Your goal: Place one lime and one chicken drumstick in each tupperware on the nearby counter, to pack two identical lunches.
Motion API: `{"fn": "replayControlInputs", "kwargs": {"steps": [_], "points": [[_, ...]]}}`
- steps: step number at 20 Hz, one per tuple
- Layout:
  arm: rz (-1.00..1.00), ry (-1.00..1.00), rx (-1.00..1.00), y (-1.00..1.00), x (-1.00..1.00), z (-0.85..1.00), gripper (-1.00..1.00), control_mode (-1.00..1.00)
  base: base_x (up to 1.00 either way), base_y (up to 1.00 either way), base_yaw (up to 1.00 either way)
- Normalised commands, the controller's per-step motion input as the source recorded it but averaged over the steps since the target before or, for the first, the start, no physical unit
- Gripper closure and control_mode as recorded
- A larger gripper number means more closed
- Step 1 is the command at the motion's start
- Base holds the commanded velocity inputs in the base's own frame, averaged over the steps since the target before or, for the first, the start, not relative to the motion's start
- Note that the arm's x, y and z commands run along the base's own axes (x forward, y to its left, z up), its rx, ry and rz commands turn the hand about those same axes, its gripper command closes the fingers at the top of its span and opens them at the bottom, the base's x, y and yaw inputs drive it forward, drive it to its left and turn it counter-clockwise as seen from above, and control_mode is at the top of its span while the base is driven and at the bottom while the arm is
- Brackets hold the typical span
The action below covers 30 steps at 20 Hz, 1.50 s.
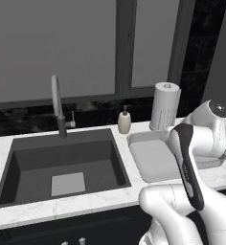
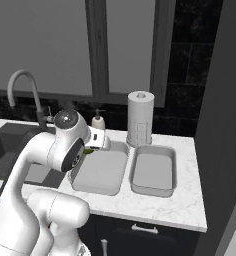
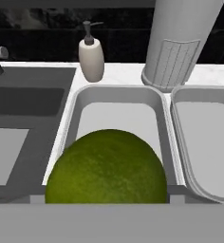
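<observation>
My gripper (image 3: 107, 195) is shut on a green lime (image 3: 106, 167), which bulks large at the bottom of the hand view. It hangs over the near end of the left tupperware (image 3: 117, 115), a light-grey tray with nothing in it. The right tupperware (image 3: 206, 137) lies right beside it, also bare. In the right base view the lime (image 2: 88, 151) peeks out under the hand at the left tupperware's (image 2: 102, 174) left rim, with the right tupperware (image 2: 152, 173) next to it on the marble counter (image 2: 185, 200). No chicken drumstick is in view.
A dark sink basin (image 1: 62, 165) with a tall faucet (image 1: 57, 107) lies left of the trays. A soap dispenser (image 1: 124, 120) and a paper towel roll (image 1: 163, 106) stand behind them by the window. A dark wall (image 2: 225, 125) bounds the counter on the right.
</observation>
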Motion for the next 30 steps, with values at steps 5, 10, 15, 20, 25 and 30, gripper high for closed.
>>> {"fn": "replayControlInputs", "kwargs": {"steps": [5, 10, 15, 20, 25, 30], "points": [[0.0, 0.1, -0.03, 0.0, 0.57, -0.63, 1.0, -1.0, 0.0, 0.0, 0.0], [0.0, 0.14, 0.0, 0.0, 0.34, -0.55, 1.0, -1.0, 0.0, 0.0, 0.0], [0.01, 0.05, 0.0, 0.0, 0.23, -0.51, 1.0, -1.0, 0.0, 0.0, 0.0], [0.01, 0.0, 0.0, 0.0, 0.24, -0.49, 1.0, -1.0, 0.0, 0.0, 0.0], [0.0, 0.0, 0.0, 0.0, 0.27, -0.37, 1.0, -1.0, 0.0, 0.0, 0.0], [0.0, 0.0, 0.0, 0.0, 0.46, -0.23, 1.0, -1.0, 0.0, 0.0, 0.0]]}}
